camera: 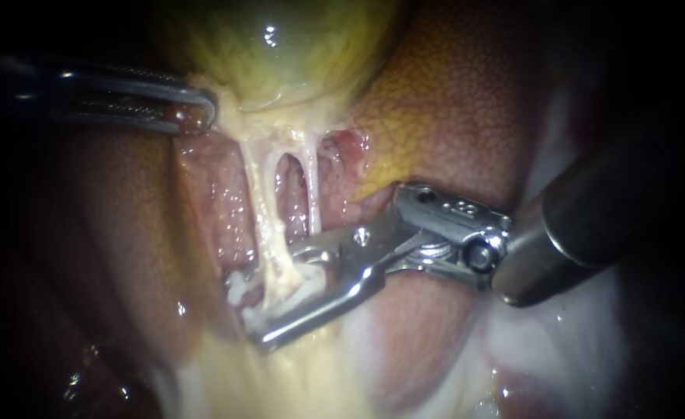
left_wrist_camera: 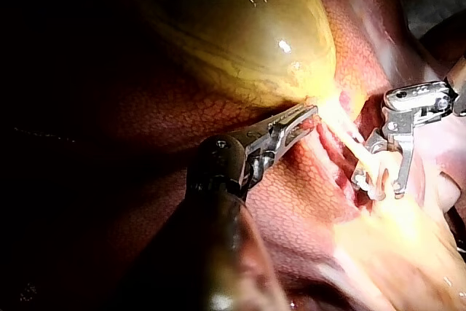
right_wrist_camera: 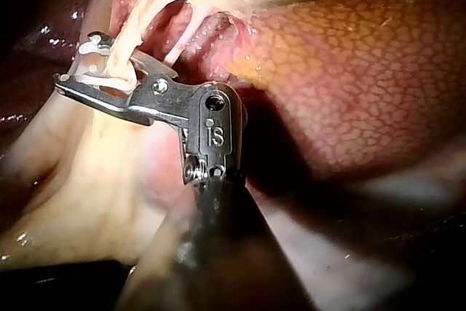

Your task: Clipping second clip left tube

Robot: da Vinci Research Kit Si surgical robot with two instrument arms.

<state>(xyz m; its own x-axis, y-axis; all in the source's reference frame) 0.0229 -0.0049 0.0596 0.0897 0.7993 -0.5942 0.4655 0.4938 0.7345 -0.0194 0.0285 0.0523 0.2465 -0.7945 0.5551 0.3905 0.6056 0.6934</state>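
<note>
1. Endoscope view: My left tool (camera: pixel 195 112) comes in from the left. Its jaws are closed on the pale lower edge of the gallbladder (camera: pixel 280 46). Two pale strands run down from there, the left tube (camera: pixel 261 202) and the right tube (camera: pixel 312 194), with a window between them and the liver (camera: pixel 451 101) to the right. My right tool (camera: pixel 276 299) comes in from the right. Its jaws stand partly open, and the lower end of the left tube lies in the gap. A white clip (camera: pixel 237 291) shows on that tube just at the jaw tips; I cannot tell whether there is more than one.
2. Left wrist view: My left tool (left_wrist_camera: pixel 309 116) grips tissue at the narrow end of the gallbladder (left_wrist_camera: pixel 240 27). Ahead of it, my right tool (left_wrist_camera: pixel 378 187) straddles the tube, with a gap between its jaws.
3. Right wrist view: My right tool (right_wrist_camera: pixel 98 71) has the tube (right_wrist_camera: pixel 135 23) crossing between its jaws. White clip (right_wrist_camera: pixel 91 47) material curls between them, and the liver (right_wrist_camera: pixel 349 71) lies beside the tool.
</note>
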